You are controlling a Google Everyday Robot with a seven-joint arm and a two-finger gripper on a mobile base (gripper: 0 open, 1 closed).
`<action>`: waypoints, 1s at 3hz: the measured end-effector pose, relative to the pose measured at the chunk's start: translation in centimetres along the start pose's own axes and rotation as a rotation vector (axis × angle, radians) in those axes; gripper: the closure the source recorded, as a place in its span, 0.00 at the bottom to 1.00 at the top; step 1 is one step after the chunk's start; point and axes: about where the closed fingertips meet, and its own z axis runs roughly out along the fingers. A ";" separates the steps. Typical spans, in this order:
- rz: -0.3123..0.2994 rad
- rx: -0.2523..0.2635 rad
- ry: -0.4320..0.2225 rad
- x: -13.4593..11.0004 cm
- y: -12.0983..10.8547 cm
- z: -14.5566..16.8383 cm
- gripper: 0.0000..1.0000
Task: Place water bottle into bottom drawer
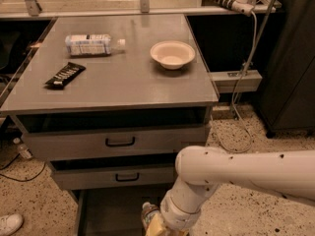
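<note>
the claw (158,226) hangs low over the open bottom drawer (112,213), water bottle (148,211) right against it, bowl (172,54) up on the counter (128,85)

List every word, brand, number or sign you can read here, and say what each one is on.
Nothing here can be read.
Labelled bottle on the tabletop: print on its white-blue label, too blurred to read.
Black wrapper: pale lettering, too blurred to read.
Water bottle at the gripper, low over the bottom drawer: no readable text.
</note>
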 end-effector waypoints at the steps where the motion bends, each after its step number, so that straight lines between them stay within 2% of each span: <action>1: 0.054 -0.095 -0.007 -2.5 -1.9 4.4 1.00; 2: 0.092 -0.183 0.002 -4.3 -3.1 7.8 1.00; 3: 0.099 -0.194 0.025 -4.0 -3.2 8.8 1.00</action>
